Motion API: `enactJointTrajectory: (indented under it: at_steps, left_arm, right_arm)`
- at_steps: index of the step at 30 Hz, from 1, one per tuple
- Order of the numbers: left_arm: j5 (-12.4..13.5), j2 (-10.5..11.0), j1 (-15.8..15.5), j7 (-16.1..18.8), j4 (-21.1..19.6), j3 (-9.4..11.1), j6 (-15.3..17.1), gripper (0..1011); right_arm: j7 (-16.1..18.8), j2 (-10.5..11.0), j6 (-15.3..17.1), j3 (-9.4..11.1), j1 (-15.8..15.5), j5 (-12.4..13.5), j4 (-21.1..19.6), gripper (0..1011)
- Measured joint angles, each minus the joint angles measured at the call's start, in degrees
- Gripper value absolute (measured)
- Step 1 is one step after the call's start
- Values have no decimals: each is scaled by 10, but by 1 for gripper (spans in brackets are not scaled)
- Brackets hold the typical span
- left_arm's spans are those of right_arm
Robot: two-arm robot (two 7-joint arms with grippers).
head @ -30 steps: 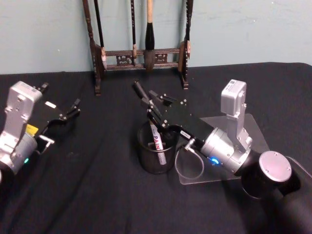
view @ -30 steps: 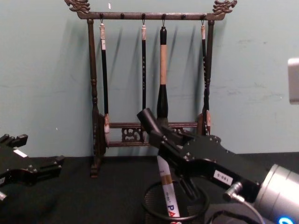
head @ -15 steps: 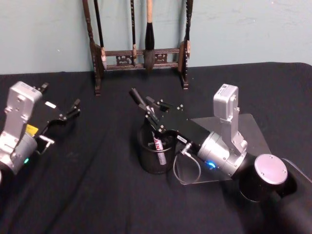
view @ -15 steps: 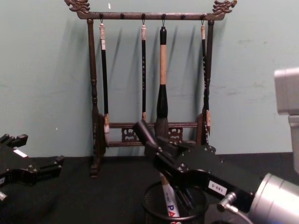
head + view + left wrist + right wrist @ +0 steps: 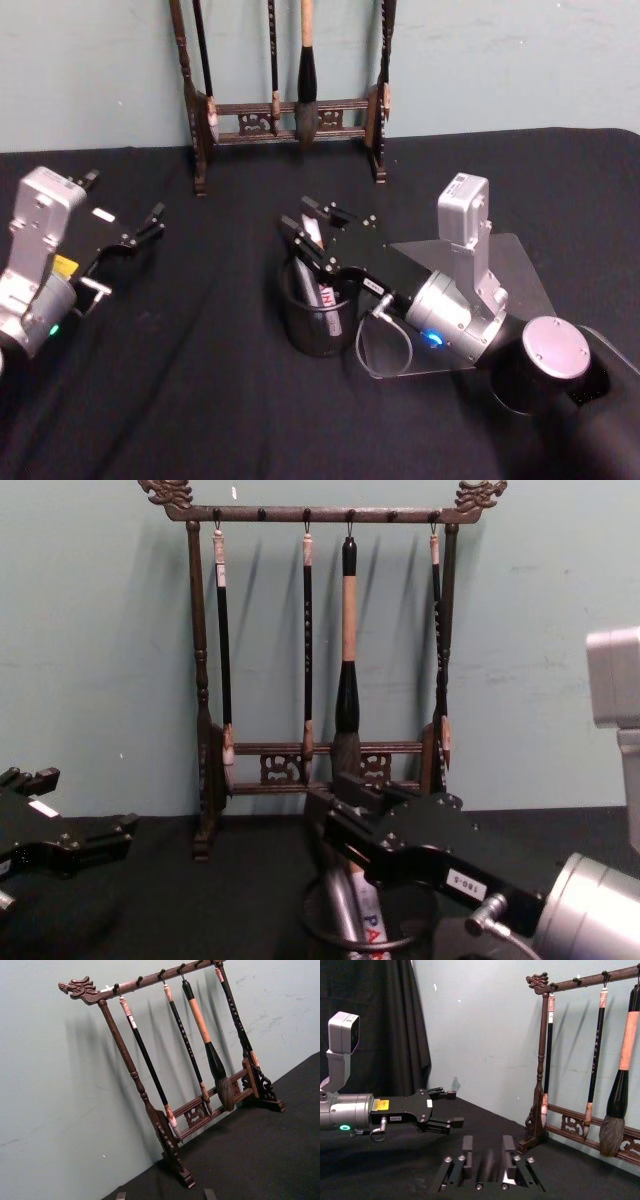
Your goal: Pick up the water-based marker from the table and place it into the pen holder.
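The black wire-mesh pen holder [image 5: 308, 335] stands mid-table, and its rim [image 5: 312, 925] shows low in the chest view. The water-based marker [image 5: 325, 293], silver-grey, leans inside it beside another marker, white with red lettering, with its label [image 5: 372, 928] visible through the opening. My right gripper [image 5: 305, 218] hovers just above the holder's rim, open, with nothing between its fingers [image 5: 467, 1146]. The left gripper [image 5: 150, 225] rests open at the table's left side, far from the holder, and the right wrist view also catches the left gripper [image 5: 451, 1108].
A tall dark wooden rack [image 5: 285, 110] hung with calligraphy brushes stands at the back against the wall, also seen as the rack [image 5: 320, 640] in the chest view. A clear plastic plate [image 5: 525, 270] lies under the right arm. Black cloth covers the table.
The right gripper lowered over the holder and opened. The marker, whose dark end stuck up above the fingers before, has dropped down into the pen holder. The left arm stayed still.
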Motion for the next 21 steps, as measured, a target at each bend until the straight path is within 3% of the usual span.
enactJointTrajectory:
  at_steps: [3, 9, 10, 14, 17, 21]
  left_arm:
    - [0, 0, 0, 0, 0, 0, 0, 1001]
    - [0, 0, 0, 0, 0, 0, 0, 1001]
    - [0, 0, 0, 0, 0, 0, 0, 1001]
    - [0, 0, 0, 0, 0, 0, 0, 1001]
    - [0, 0, 0, 0, 0, 0, 0, 1001]
    - [0, 0, 0, 0, 0, 0, 0, 1001]
  right_arm:
    - [1, 0, 0, 0, 0, 1, 0, 468]
    - [1, 0, 0, 1, 0, 1, 0, 620]
    - [1, 0, 0, 1, 0, 1, -1, 689]
    - [1, 0, 0, 1, 0, 1, -1, 759]
    - [1, 0, 0, 1, 0, 2, -1, 890]
    - [2, 0, 0, 1, 0, 2, -1, 985]
